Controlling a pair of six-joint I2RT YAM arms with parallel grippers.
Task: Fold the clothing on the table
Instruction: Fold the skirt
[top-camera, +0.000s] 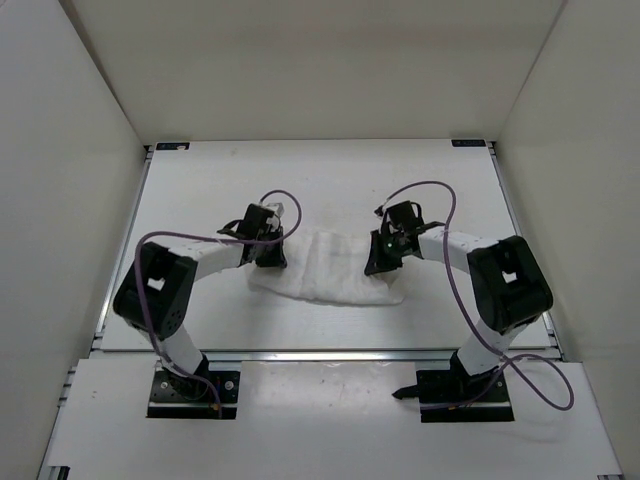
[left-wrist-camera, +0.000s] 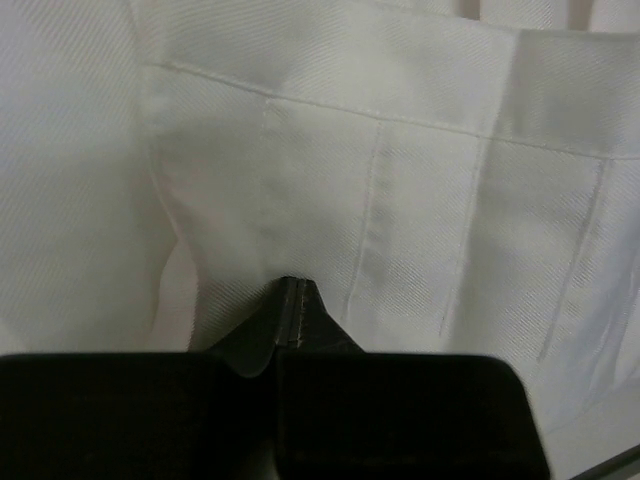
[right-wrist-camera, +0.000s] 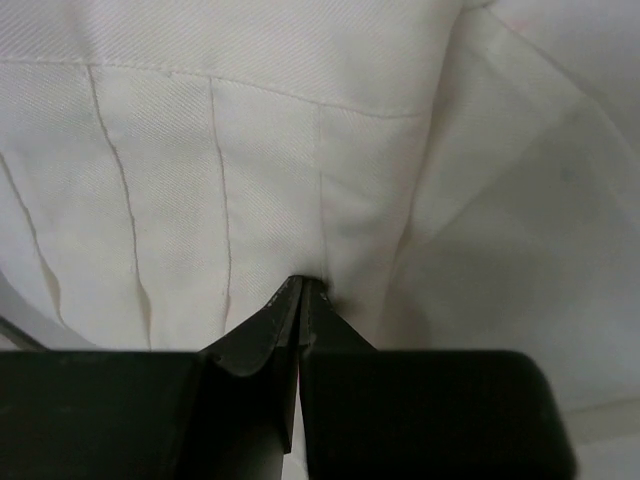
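The white pleated clothing (top-camera: 330, 268) lies bunched in a strip across the middle of the table (top-camera: 300, 180). My left gripper (top-camera: 270, 259) is down on its left end and my right gripper (top-camera: 381, 266) on its right end. In the left wrist view the jaws are pressed together at the left gripper (left-wrist-camera: 292, 287), with the stitched, pleated clothing (left-wrist-camera: 400, 180) rising around the tips. In the right wrist view the right gripper (right-wrist-camera: 303, 287) is shut too, and the clothing (right-wrist-camera: 260, 150) puckers into creases right at its tips.
White enclosure walls stand on the left, right and back. Metal rails with black corner brackets (top-camera: 172, 146) edge the table. Purple cables (top-camera: 440, 195) loop over both arms. The arm bases (top-camera: 195, 385) sit at the near edge.
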